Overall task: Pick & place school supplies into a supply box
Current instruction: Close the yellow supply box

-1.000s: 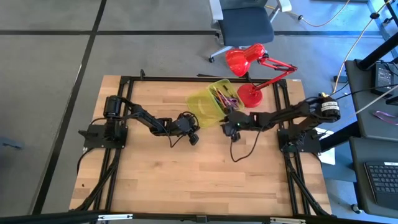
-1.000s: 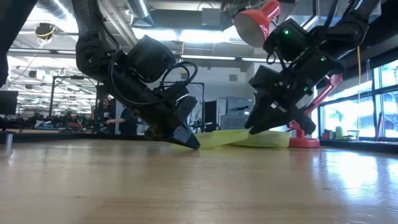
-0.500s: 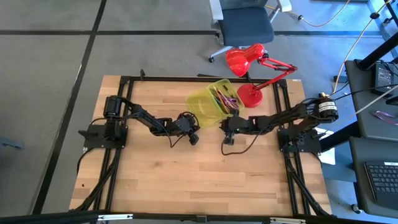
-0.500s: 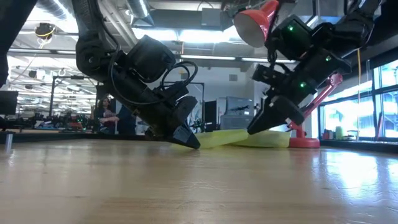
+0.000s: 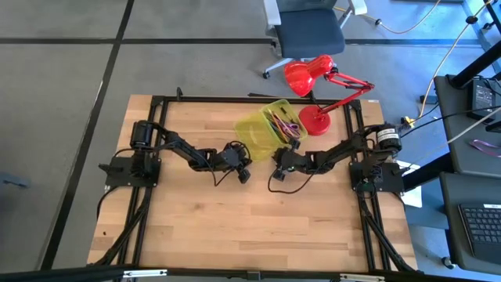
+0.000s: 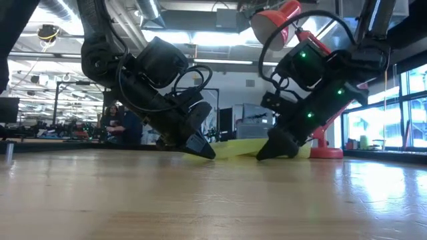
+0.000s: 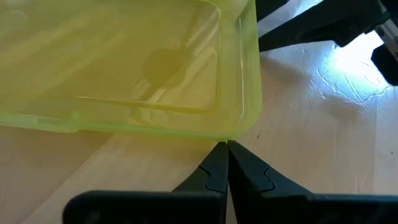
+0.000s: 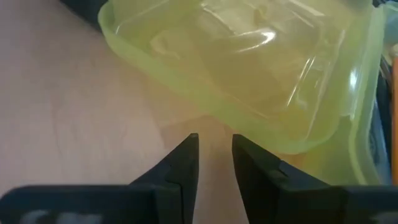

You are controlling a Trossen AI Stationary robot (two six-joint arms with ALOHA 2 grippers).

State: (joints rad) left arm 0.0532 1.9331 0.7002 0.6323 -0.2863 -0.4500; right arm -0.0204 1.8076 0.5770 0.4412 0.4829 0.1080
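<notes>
Between both arms, supply box lying diagonally

From overhead I'm seeing the school supplies only as a small tangle of colours in the supply box; single pens are too small to tell apart. At table height the left gripper and right gripper are hiding most of the box.

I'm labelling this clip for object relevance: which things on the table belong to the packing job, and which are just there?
Job: supply box, open; school supplies in its far half; left gripper and right gripper, both at its empty half.

Bystanders: red desk lamp; office chair.
</notes>
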